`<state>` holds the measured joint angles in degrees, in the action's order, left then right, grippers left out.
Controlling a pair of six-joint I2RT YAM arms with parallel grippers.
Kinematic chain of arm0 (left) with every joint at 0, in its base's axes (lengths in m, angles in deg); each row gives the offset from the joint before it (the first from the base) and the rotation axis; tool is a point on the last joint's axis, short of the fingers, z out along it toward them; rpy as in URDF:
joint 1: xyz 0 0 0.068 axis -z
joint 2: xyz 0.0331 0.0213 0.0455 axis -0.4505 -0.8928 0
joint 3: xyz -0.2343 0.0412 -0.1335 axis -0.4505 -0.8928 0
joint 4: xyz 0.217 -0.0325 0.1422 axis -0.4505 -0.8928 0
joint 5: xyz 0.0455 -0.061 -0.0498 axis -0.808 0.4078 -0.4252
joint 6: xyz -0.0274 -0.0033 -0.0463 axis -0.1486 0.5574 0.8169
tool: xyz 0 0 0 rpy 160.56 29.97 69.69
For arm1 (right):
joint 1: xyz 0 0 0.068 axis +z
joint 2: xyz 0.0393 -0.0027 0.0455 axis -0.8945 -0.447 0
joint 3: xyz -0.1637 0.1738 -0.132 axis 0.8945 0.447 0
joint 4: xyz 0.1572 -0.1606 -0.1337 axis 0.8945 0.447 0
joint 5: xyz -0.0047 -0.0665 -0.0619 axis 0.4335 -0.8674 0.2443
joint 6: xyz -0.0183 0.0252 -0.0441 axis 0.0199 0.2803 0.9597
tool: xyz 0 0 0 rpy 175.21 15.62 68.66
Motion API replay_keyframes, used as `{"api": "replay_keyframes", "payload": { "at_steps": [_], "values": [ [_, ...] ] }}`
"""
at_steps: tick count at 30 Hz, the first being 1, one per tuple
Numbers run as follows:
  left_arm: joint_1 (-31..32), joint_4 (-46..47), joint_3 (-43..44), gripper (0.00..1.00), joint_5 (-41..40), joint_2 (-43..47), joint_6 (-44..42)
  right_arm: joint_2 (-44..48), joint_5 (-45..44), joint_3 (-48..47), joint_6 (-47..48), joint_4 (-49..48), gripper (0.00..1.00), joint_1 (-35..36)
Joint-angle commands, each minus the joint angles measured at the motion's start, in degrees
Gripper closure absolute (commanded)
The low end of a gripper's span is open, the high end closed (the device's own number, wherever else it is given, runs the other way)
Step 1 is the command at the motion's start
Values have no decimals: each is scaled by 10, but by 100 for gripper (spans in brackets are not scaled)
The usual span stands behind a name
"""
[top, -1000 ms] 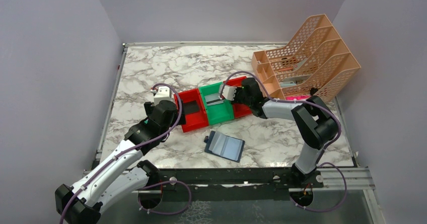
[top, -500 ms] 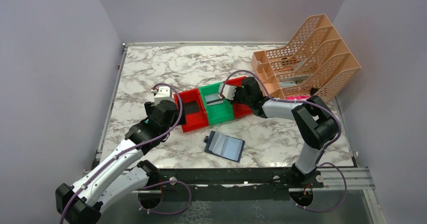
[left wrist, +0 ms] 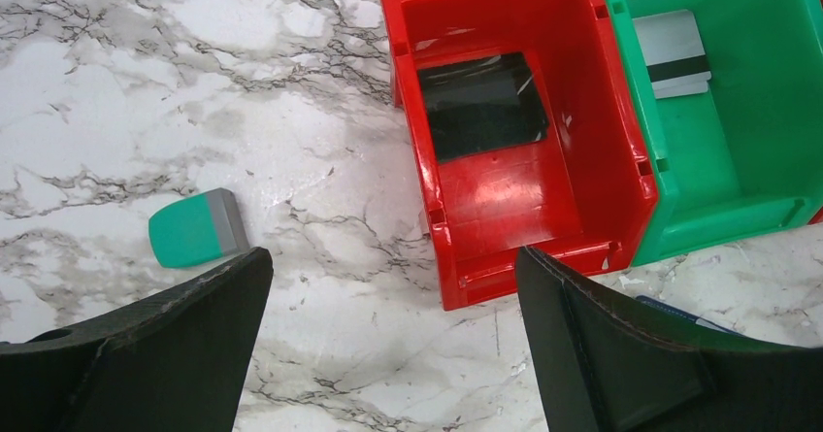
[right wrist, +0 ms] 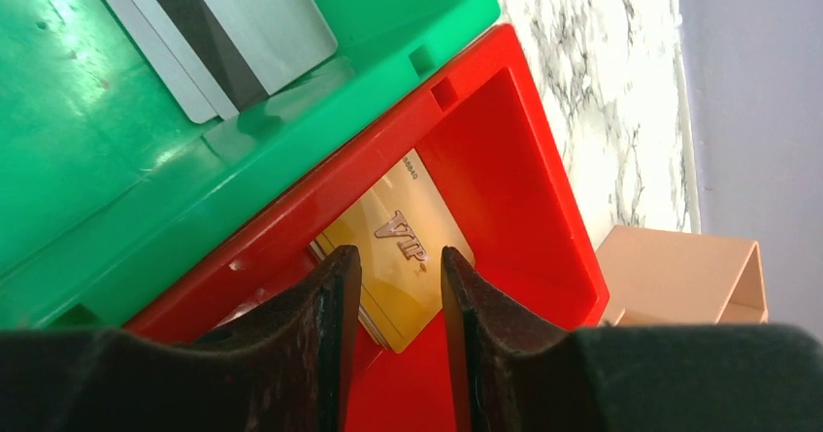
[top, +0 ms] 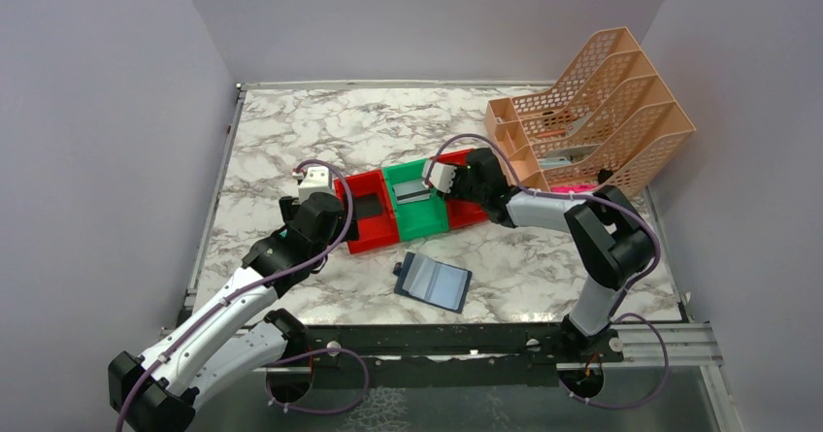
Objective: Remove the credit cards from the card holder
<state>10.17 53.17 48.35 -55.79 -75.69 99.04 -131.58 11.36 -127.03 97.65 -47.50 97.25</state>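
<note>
Navy-blue folding card holder (top: 434,282): lying open on the white marble-patterned table (top: 291,131), pale inner pockets up, nearer the arm bases than either gripper and apart from both.
Left gripper (left wrist: 393,257): spread wide, holding nothing, hovering over the table at the near corner of a red bin.
Small teal block with a grey end (left wrist: 197,228): on the table off the left gripper's left finger, clear of the bins.
Red rectangular plastic bin (left wrist: 505,209): straight ahead of the left gripper, with a black card (left wrist: 480,105) flat on its floor at the far end.
Green plastic bin (left wrist: 738,160): touching that red bin's right side, between the two grippers, with a silver-grey card with a dark stripe (left wrist: 672,51) flat inside.
Right gripper (right wrist: 398,257): parted by a narrow gap, gripping nothing, tips over a second red bin.
Second red plastic bin (right wrist: 505,160): against the green bin's far side, with a gold card marked VIP (right wrist: 403,233) lying inside, seen through the right gripper's gap; contact with the tips not clear.
Peach mesh file rack (top: 592,112): tilted, beyond the right gripper at the table's far right.
</note>
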Motion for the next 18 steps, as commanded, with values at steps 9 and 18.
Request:
{"api": "replay_keyframes", "payload": {
  "at_steps": [9, 18],
  "values": [
    [-3, 14, 2, 1, 14, -3, 1, 106, 42, 19, -132, -45, 56, 2],
    [-3, 13, 3, 1, 3, 4, 0, 196, 272, 3, -617, 114, 50, 3]
  ]
}}
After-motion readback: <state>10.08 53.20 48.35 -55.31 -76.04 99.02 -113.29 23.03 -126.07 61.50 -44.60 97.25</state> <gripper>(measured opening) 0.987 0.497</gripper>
